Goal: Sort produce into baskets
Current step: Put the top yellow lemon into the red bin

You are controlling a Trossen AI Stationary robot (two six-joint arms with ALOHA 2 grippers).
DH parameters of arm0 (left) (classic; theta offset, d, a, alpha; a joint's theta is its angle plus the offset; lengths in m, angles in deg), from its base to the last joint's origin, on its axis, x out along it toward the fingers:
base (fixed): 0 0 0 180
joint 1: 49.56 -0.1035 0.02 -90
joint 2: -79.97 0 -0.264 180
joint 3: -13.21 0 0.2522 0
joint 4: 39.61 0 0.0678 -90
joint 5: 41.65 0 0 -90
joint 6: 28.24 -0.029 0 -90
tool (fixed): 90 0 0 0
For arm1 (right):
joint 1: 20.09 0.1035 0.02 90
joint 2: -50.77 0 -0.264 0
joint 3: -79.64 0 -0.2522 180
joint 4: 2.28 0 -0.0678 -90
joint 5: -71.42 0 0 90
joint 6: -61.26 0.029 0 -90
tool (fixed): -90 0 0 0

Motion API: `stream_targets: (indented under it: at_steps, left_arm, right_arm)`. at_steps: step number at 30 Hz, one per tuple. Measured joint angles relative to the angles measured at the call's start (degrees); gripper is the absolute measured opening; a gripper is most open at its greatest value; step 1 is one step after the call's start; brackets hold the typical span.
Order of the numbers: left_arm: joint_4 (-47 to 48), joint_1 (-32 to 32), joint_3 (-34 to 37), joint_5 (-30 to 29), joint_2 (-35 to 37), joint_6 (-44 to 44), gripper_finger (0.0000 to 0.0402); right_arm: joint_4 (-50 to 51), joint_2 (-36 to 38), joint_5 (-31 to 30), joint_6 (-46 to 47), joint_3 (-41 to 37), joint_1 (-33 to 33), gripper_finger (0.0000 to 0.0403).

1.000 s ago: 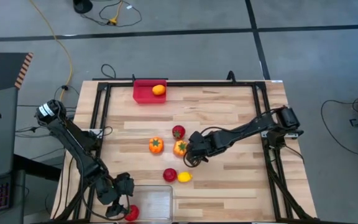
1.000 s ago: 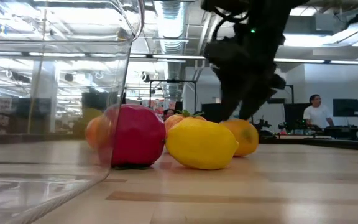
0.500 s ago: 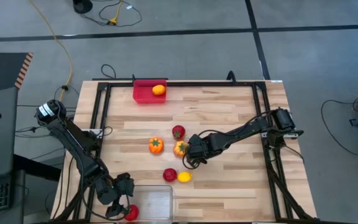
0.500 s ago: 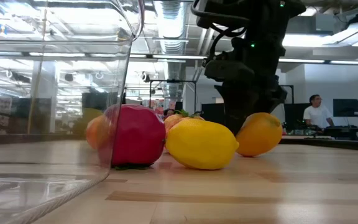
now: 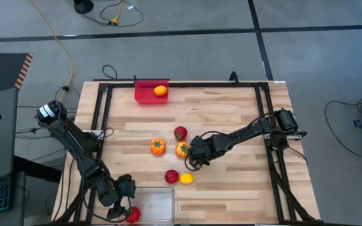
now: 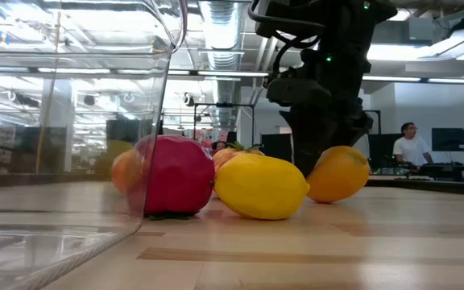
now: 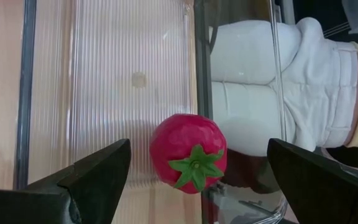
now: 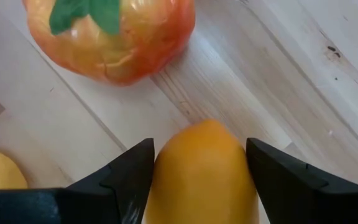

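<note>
My right gripper is still partly open around a plain orange fruit at the table's middle; the fruit also shows in the low view. Beside it lie an orange fruit with a green stem, another, a red one, a second red one and a yellow one. One orange fruit lies in the red bin. My left gripper is open above a red fruit with a green stem, which lies in the clear bin by its wall. My right gripper has its two fingers at two opposite sides of the plain orange fruit, not yet shut on it. The fingers come from above, slanting down. The fruit sits tilted below the gripper, its underside at the tabletop; whether it rests there, I cannot tell.
The red bin stands at the table's far edge, the clear bin at the near edge left of middle. A black frame runs along the table's sides. A person's white clothing shows past the clear bin. Bare wood lies at the table's right.
My right gripper has come down a little around the plain orange fruit. The fruit has tipped over to a slant and shifted a little on the table. In the last half second nothing has moved.
</note>
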Motion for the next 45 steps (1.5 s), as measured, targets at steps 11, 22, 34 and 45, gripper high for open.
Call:
stream_targets:
  at_steps: [11, 22, 34, 45]
  left_arm:
    - [-0.01, 0.0, 0.0, -0.1, 0.0, -0.01, 0.0365]
    - [-3.74, -0.78, -0.01, 0.22, 0.0, 0.02, 0.0365]
    - [-5.42, -3.81, -0.02, 4.14, 0.44, -2.52, 0.0365]
    - [-2.06, -7.47, -0.87, -0.03, 9.25, -14.39, 0.0365]
  right_arm:
    - [0.0, 0.04, -0.04, 0.0, 0.0, 0.0, 0.0223]
    - [0.5, -0.11, -0.09, -4.27, 3.81, -1.25, 0.0222]
    - [7.78, -0.04, -0.76, -15.3, 16.57, -5.55, 0.0222]
    - [-7.31, -0.09, -6.47, -30.93, 20.94, -14.27, 0.0225]
